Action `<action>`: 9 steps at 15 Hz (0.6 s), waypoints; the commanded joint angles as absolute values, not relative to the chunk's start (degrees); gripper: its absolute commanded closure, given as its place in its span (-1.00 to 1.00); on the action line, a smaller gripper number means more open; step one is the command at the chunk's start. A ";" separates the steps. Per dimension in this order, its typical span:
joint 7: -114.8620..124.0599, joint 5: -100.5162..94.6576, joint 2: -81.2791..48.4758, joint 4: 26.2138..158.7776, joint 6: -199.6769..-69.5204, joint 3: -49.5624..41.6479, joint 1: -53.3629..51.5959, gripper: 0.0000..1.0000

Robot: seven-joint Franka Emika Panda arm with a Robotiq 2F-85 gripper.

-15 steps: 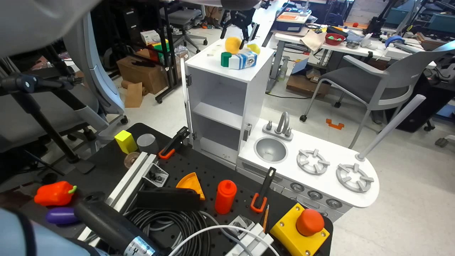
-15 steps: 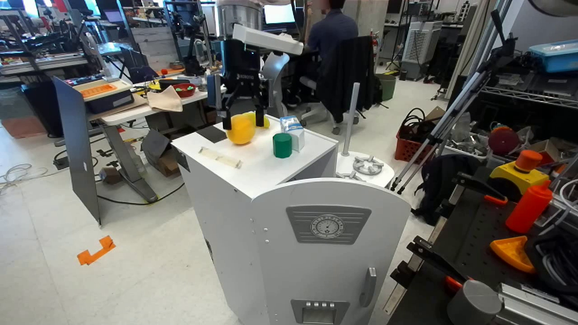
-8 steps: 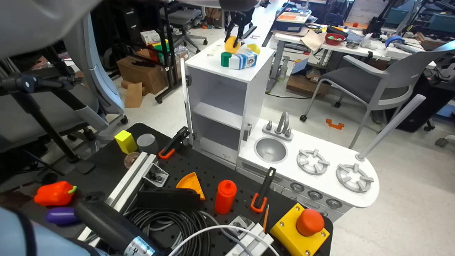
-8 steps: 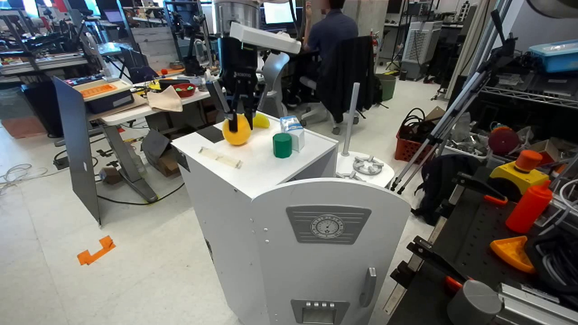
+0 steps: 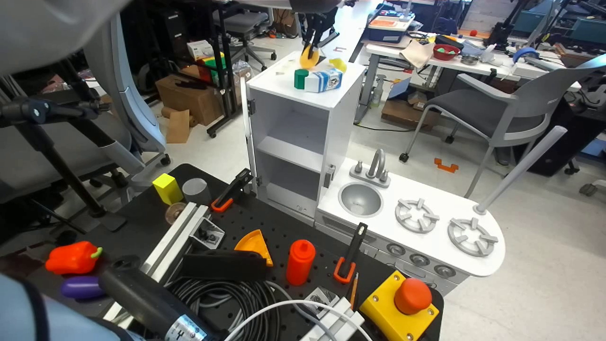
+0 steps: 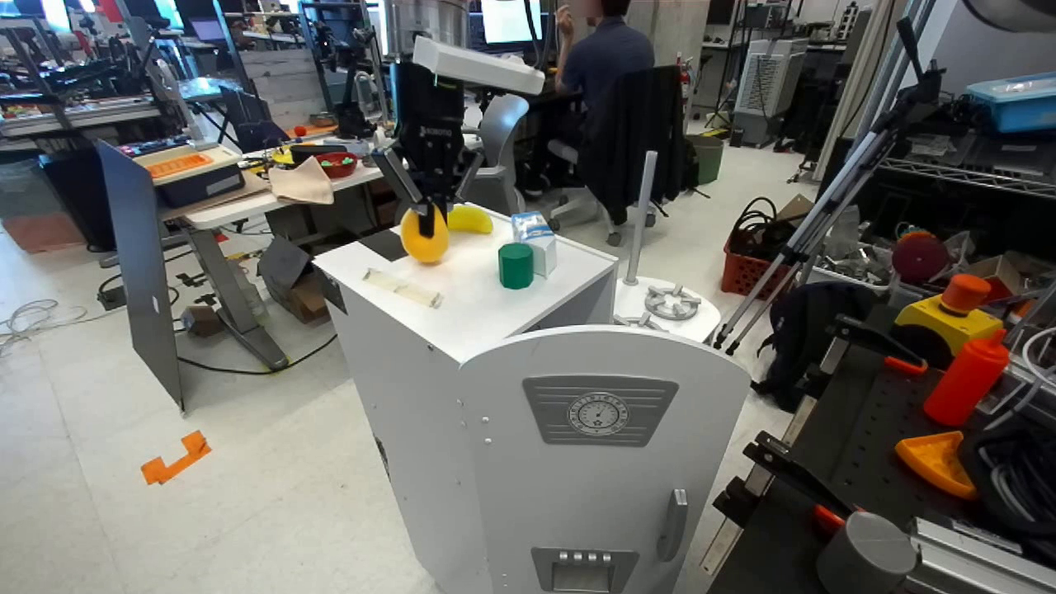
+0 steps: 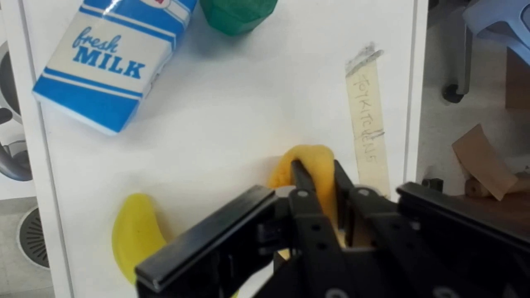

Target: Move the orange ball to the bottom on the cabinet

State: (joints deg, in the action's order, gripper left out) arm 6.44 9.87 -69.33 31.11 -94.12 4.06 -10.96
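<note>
Squeezed out of shape between the two fingers of my gripper [image 7: 316, 165] is the orange ball [image 7: 319, 154], yellow-orange and soft. One finger [image 6: 426, 221] presses into its near face in an exterior view, where the ball [image 6: 415, 241] sits at the top of the white cabinet [image 6: 450, 322]. Whether it still touches that surface I cannot tell. In an exterior view the cabinet's door stands open, showing an upper compartment [image 5: 296, 125] and a lower compartment [image 5: 292, 177] divided by a shelf [image 5: 291, 152].
A milk carton [image 7: 105, 62], a green block [image 7: 238, 14] and a yellow banana [image 7: 134, 236] share the cabinet top with the ball. The open door [image 6: 602, 487] swings out at the front. A sink-and-burner counter [image 5: 402, 189] adjoins the cabinet.
The fingers have come together from wide apart and now pinch the ball. Gripper and ball have shifted slightly leftward in an exterior view, baring more of the banana.
</note>
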 commanded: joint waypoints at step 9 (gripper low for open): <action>-3.01 9.63 -66.37 32.29 -85.73 5.10 -13.21 0.93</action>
State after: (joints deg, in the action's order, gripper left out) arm -0.36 9.89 -68.20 31.13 -89.22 4.62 -13.12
